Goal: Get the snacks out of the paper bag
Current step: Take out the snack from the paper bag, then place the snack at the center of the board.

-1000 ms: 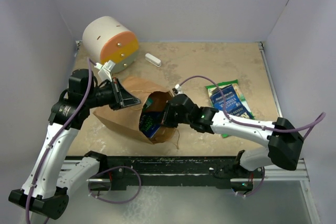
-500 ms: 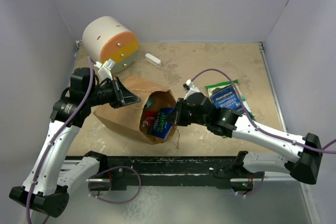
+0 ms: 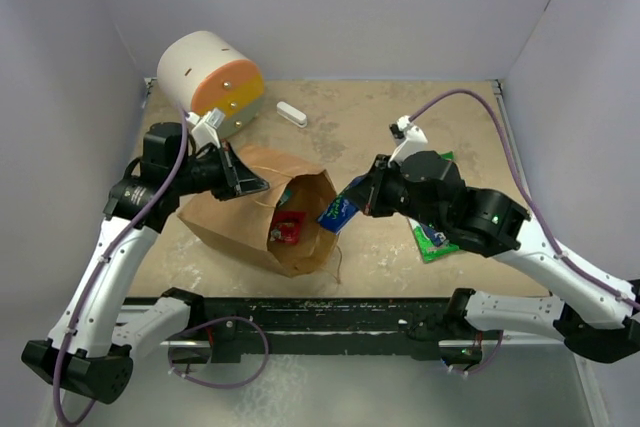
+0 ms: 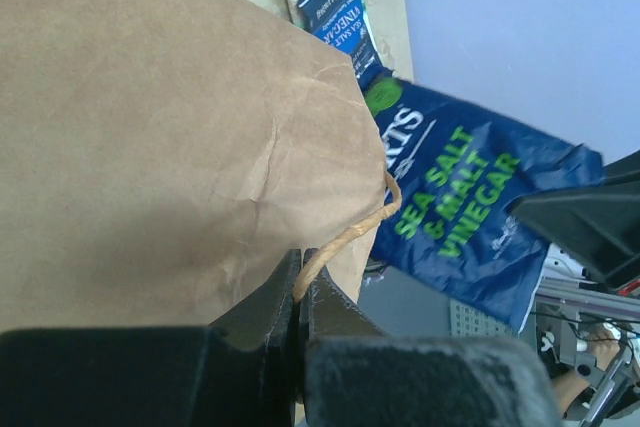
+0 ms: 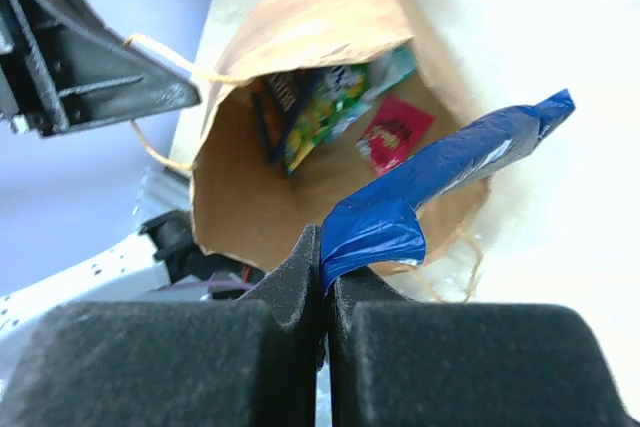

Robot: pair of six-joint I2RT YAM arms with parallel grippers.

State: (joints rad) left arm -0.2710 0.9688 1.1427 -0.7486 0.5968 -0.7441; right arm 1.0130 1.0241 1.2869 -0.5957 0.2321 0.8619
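The brown paper bag [image 3: 235, 209] lies on its side, its mouth facing the right arm. My left gripper [image 3: 262, 187] is shut on the bag's twisted handle [image 4: 350, 232] and holds the mouth's upper edge up. Just outside the mouth, my right gripper [image 3: 352, 203] is shut on a blue sea-salt-and-vinegar packet [image 3: 337, 214], which hangs in the air in the left wrist view [image 4: 470, 197]. A red packet [image 5: 395, 132] and a green-yellow packet [image 5: 320, 107] lie inside the bag. A blue-white pouch [image 4: 335, 2] rests on a green chip bag [image 3: 432, 239], mostly hidden under the right arm.
A white-and-orange cylinder [image 3: 210, 82] stands at the back left, behind the bag. A small white bar [image 3: 291, 113] lies to its right. Grey walls close in the table on three sides. A black rail [image 3: 320, 312] runs along the near edge.
My right gripper has drawn back out of the bag's mouth to the right, carrying the blue packet with it. The left gripper kept hold of the handle and stayed at about the same height.
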